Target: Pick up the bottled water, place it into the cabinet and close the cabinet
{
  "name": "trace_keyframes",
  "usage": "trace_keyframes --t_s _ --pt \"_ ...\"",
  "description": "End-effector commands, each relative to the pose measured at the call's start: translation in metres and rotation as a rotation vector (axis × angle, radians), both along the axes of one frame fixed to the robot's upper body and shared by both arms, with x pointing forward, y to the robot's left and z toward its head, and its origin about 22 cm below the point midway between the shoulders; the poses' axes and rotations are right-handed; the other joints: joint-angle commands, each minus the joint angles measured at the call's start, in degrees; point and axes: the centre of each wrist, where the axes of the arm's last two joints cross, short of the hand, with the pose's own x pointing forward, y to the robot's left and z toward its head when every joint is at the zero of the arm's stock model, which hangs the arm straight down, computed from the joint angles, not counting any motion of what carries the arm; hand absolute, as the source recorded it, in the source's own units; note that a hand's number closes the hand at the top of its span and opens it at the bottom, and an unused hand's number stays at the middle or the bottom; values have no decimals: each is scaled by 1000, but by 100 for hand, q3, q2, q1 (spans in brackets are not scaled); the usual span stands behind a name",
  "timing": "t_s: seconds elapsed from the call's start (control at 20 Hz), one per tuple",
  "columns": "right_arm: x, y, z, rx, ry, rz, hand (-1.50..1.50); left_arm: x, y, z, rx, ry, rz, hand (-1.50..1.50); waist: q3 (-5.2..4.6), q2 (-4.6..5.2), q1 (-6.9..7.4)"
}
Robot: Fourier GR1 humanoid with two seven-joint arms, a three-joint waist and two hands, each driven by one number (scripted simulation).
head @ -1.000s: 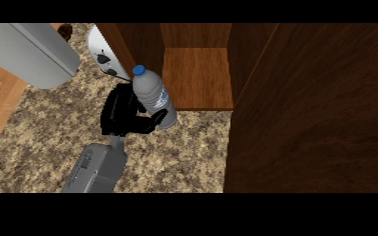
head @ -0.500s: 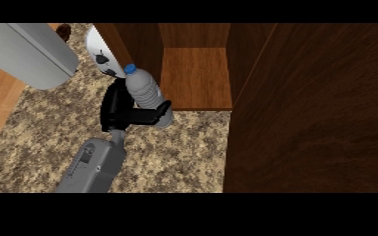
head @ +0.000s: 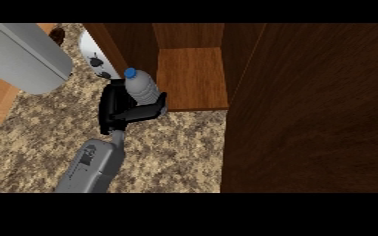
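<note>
Left of the frame's centre, the bottled water [head: 142, 85] stood nearly upright with its blue cap toward the upper left, held just at the left front corner of the cabinet's wooden shelf [head: 192, 77]. Compared with the pictures from a second earlier, the bottle had travelled up and a little left in the frame, but it was still beside the cabinet's left wall [head: 122, 45], at the left end of the shelf's front edge. I judge that the carrying step was almost finished, but the bottle was not yet inside the cabinet; it seemed to hang over the boundary between counter and shelf.

Around the bottle, a black hand [head: 122, 107] was curled, with the fingers wrapping the lower body from the left and the thumb crossing in front. Its grey forearm [head: 96, 162] came from the lower left of the frame; which hand this was I could not tell for sure, but from its position I take it as the left one. No other hand showed.

Below the hand lay the speckled granite counter [head: 170, 150]. At the right half of the frame, the dark open cabinet door [head: 303, 110] stood wide, waiting to be closed. In the upper left there was a grey appliance [head: 29, 55].
</note>
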Motion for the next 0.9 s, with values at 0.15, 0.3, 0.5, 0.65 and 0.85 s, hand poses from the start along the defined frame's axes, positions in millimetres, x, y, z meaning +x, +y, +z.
trace_keyframes --t_s 0.15,0.3,0.5,0.65,0.85 --pt "6 6 -1 1 -5 35 -150 48 -57 53 116 -100 -80 150 13 142 -364" --pt "7 3 0 0 -2 38 -150 49 -52 56 169 -97 -60 150 17 137 -385" --pt "4 4 -3 4 4 77 -150 49 -40 46 213 -94 -17 150 10 167 -458" --pt "4 0 -4 3 6 60 -150 53 -30 48 253 -84 38 150 14 177 -536" --pt "10 6 -6 6 -5 75 -150 53 -21 39 357 -83 77 150 17 198 -533"
